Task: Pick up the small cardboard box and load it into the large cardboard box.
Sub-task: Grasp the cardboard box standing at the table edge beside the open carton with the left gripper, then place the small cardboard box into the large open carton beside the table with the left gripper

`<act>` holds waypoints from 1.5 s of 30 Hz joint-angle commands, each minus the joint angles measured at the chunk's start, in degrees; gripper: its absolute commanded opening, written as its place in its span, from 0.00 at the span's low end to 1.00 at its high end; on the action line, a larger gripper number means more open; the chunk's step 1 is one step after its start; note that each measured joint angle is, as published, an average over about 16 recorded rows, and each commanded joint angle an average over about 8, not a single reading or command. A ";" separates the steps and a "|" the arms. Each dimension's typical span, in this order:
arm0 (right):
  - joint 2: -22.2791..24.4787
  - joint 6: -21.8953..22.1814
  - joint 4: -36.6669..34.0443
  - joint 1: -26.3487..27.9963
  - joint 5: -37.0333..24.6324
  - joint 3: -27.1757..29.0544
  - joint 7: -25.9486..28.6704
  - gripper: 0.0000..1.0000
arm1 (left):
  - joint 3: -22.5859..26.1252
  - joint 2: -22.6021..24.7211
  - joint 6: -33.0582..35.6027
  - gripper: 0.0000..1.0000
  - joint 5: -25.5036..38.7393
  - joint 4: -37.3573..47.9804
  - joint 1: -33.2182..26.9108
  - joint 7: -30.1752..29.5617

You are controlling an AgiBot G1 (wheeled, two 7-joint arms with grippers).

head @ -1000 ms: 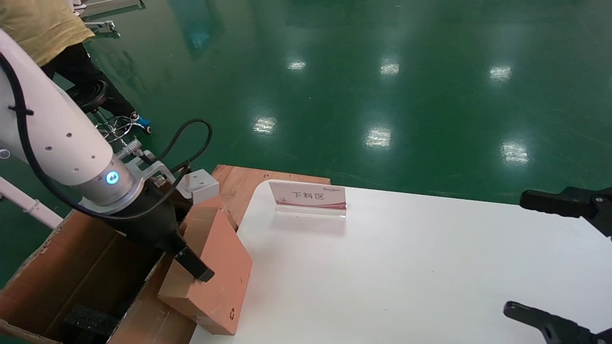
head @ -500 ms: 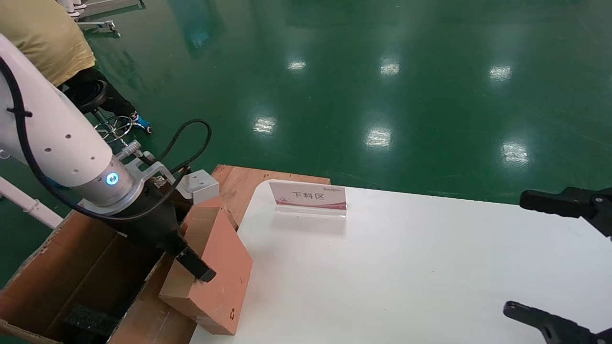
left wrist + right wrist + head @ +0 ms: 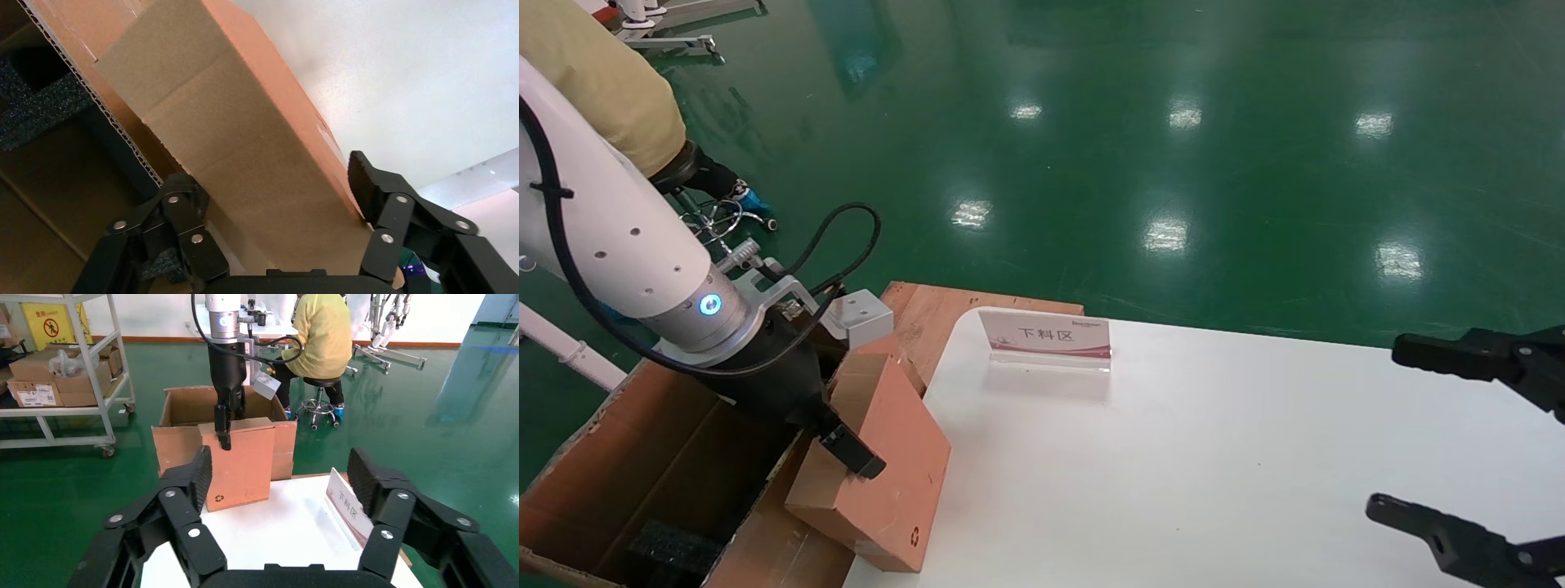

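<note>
My left hand (image 3: 850,449) is closing on the small cardboard box (image 3: 878,465), tilted; it may snag the large cardboard box (image 3: 617,457) flap and slip.

Head camera looks down from above; both wrist cameras, left close, right far, share the small cardboard box (image 3: 878,478).

The white bench (image 3: 1214,457) has a rounded far-left corner and stands on a glossy green floor (image 3: 1173,122). Near that corner 1 clear acrylic sign stand (image 3: 1046,339) sits upright on it, with a red-and-white card bearing Chinese characters. At the bench's left edge the small cardboard box (image 3: 887,465) is tilted, its lower corner with the dark recycling mark at the white top. Just beside that edge, the large cardboard box (image 3: 625,457) stands open on the floor.
</note>
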 commanded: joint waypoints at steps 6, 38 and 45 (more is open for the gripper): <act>0.00 0.00 0.00 0.00 0.00 0.00 0.00 0.00 | -0.03 0.02 0.05 0.00 0.04 0.01 -0.02 0.01; 0.00 -0.01 -0.05 0.03 0.01 -0.05 -0.04 1.00 | -7.94 0.31 2.70 0.00 -3.09 1.04 -16.42 7.22; 0.01 0.00 -0.06 0.04 0.03 -0.08 -0.05 1.00 | -9.14 2.12 4.56 0.00 -3.26 2.04 -25.49 9.81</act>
